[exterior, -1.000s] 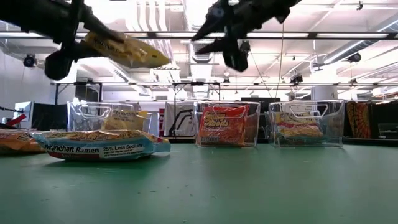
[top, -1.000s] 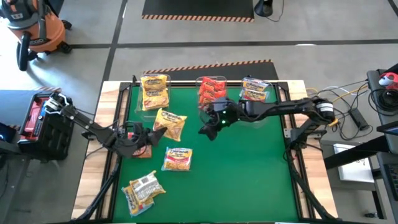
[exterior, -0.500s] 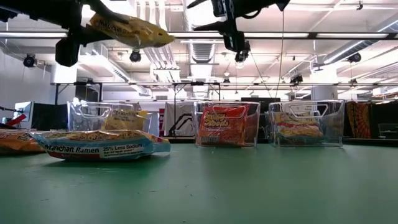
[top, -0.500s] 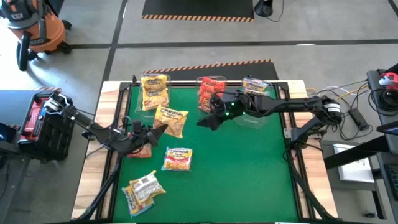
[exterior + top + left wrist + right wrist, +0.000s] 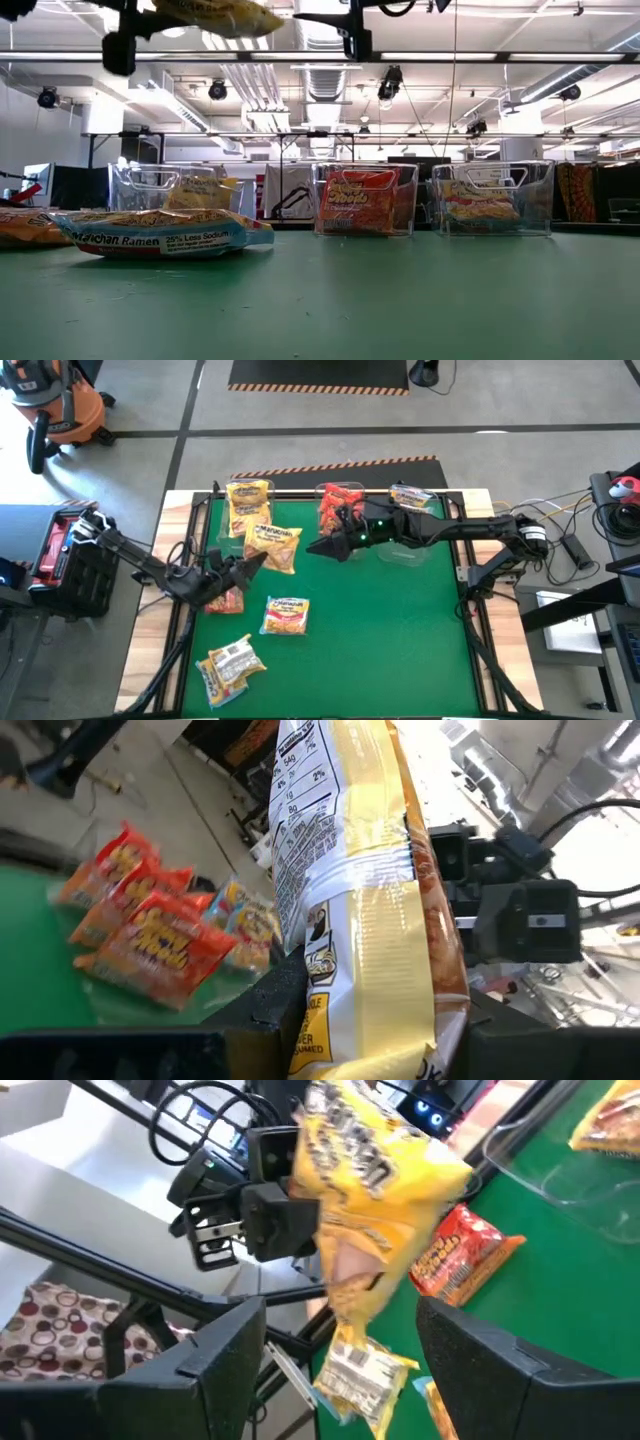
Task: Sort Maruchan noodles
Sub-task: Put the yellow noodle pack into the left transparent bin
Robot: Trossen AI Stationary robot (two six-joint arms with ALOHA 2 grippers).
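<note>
From above, your left pincer (image 5: pixel 243 566) grips a yellow Maruchan packet (image 5: pixel 272 547) lifted over the green bench (image 5: pixel 400 630), near the yellow bin (image 5: pixel 247 506). Your right pincer (image 5: pixel 322 547) hangs spread and empty beside the red bin (image 5: pixel 338 502). Several packets (image 5: pixel 285 615) lie flat below.

At bench level, the held packet (image 5: pixel 212 15) floats high; a blue-striped packet (image 5: pixel 160 233) rests on the bench.

Your left wrist shows fingers (image 5: pixel 270 1010) clamped on the yellow packet (image 5: pixel 360 910).

Your right wrist shows fingers (image 5: pixel 500 1370) wide apart.

Yellow packet (image 5: pixel 272 546), possibly orange-tinged
</note>
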